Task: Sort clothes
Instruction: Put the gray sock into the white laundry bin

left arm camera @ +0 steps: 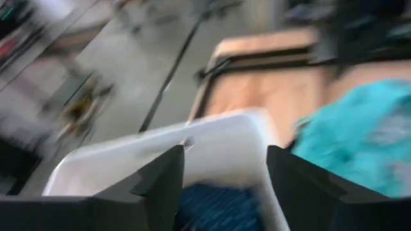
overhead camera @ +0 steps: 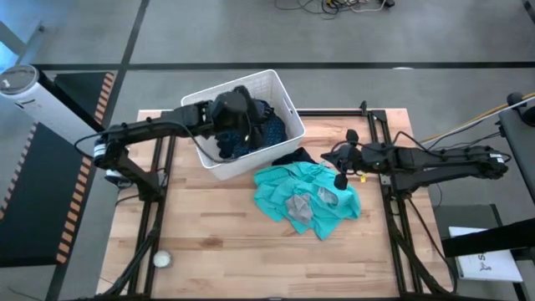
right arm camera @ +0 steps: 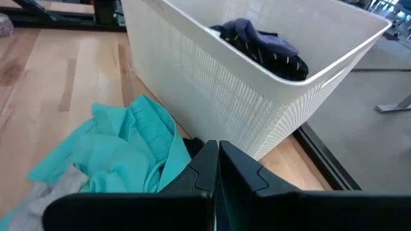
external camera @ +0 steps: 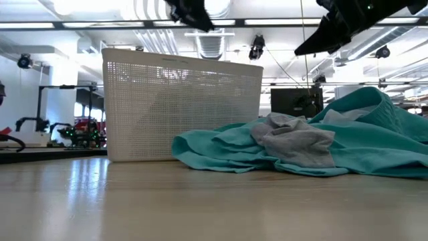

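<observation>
Nearest the low camera lay teal garment [external camera: 294, 150] under a grey piece [external camera: 297, 140], on the surface [overhead camera: 226, 238] beside the basket [overhead camera: 280, 88]. Hovered just above: right claw [overhead camera: 341, 159], pinched together, empty. Over the basket: left claw [overhead camera: 238, 104], half open.

text: none legible | labels/brands: none readable | numbers/signs: none | paper sheet [overhead camera: 487, 266] beside desk [overhead camera: 226, 242]: print too small to read | basket [overhead camera: 276, 88]: unmarked
</observation>
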`<control>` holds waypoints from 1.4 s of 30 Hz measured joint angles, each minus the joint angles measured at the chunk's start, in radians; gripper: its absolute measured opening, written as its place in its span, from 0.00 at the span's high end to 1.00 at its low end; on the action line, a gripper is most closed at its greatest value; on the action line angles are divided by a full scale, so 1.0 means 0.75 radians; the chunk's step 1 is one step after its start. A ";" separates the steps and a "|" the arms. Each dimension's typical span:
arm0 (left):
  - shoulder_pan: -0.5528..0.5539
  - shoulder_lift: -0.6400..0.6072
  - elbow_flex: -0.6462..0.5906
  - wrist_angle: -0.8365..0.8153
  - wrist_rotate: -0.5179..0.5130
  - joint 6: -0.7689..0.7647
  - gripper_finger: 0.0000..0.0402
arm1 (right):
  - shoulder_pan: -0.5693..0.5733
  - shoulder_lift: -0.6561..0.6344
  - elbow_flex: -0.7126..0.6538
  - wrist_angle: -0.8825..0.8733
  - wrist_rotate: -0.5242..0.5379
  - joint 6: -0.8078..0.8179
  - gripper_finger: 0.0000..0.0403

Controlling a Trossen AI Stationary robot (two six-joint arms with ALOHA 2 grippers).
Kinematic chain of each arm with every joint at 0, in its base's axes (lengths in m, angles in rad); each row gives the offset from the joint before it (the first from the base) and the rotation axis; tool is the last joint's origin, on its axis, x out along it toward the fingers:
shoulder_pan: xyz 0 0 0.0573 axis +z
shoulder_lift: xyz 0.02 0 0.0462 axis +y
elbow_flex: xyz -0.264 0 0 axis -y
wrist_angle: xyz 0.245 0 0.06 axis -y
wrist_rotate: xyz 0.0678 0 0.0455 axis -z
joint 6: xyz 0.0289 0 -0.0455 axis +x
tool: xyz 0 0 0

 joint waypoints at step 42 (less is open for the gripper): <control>-0.331 0.598 -0.409 0.631 0.291 -0.287 0.50 | 0.006 -0.001 -0.037 0.074 -0.004 0.026 1.00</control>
